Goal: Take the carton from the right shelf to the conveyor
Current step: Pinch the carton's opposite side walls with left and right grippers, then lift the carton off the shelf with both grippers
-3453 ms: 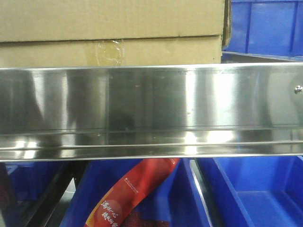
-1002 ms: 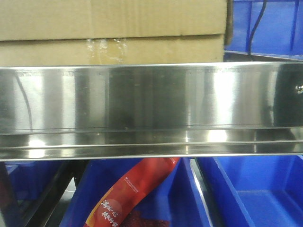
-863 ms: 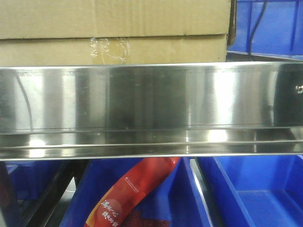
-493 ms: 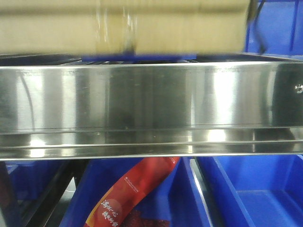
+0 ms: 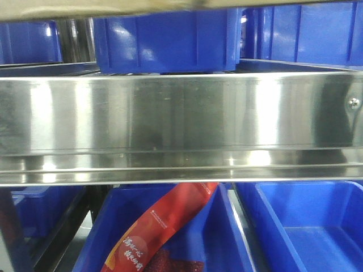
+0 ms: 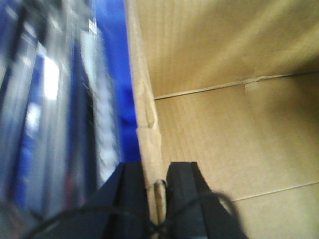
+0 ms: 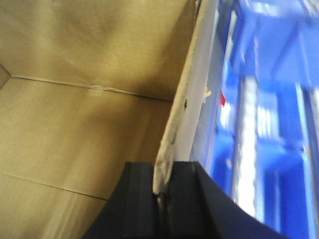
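Observation:
The carton (image 5: pixel 85 7) hangs above the right shelf (image 5: pixel 181 119); the front view shows only its blurred brown bottom edge along the top. In the left wrist view my left gripper (image 6: pixel 155 172) is shut on the carton's left wall, with the brown inside (image 6: pixel 224 99) to the right. My right gripper (image 7: pixel 162 169) is shut on the carton's right wall edge, and the open inside (image 7: pixel 75 99) lies to its left. The conveyor is out of view.
Blue plastic bins (image 5: pixel 164 42) stand on the shelf behind where the carton was. A screw (image 5: pixel 353 102) sits at the lip's right end. Under the shelf are more blue bins (image 5: pixel 306 226), one holding a red packet (image 5: pixel 164 226).
The carton has risen off the shelf and almost out of the front view, uncovering the blue bins behind it. The shelf has stayed still.

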